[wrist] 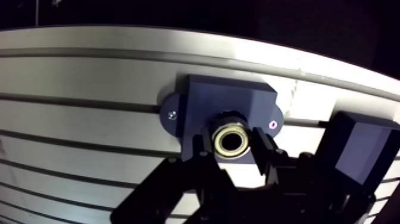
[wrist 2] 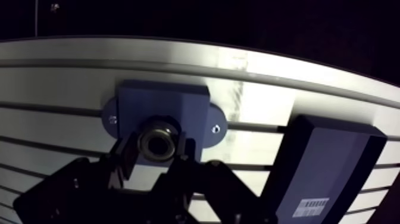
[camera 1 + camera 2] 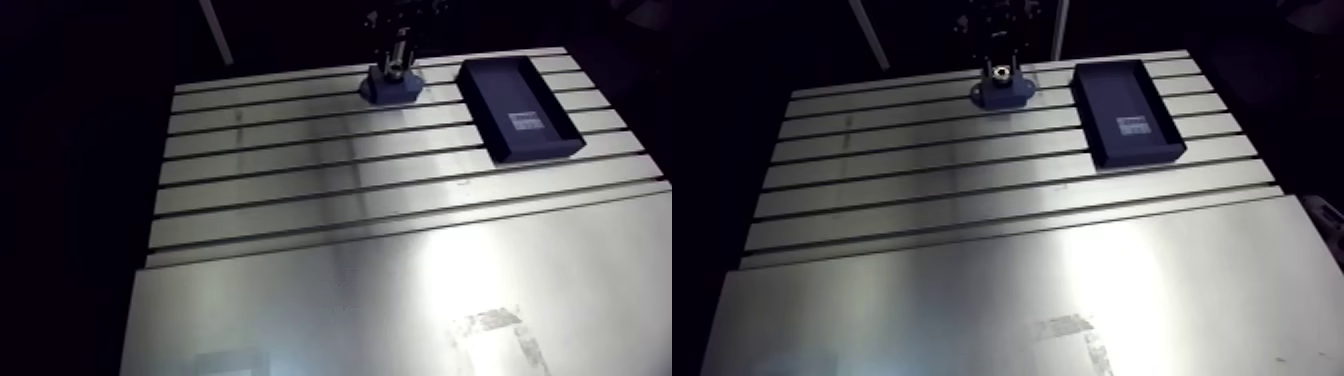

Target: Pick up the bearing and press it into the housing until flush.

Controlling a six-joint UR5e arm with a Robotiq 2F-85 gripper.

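Wrist view: bearing (image 1: 231,140) in tool (image 1: 232,146) over housing (image 1: 229,101), near table's (image 1: 89,77) far edge.

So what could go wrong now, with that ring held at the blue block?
1. The bearing, clamped in the gripper, could meet the housing slightly tilted and jam rather than seat flush.
2. The fingers flank the bearing closely, so they might hit the housing's face before it is fully in.
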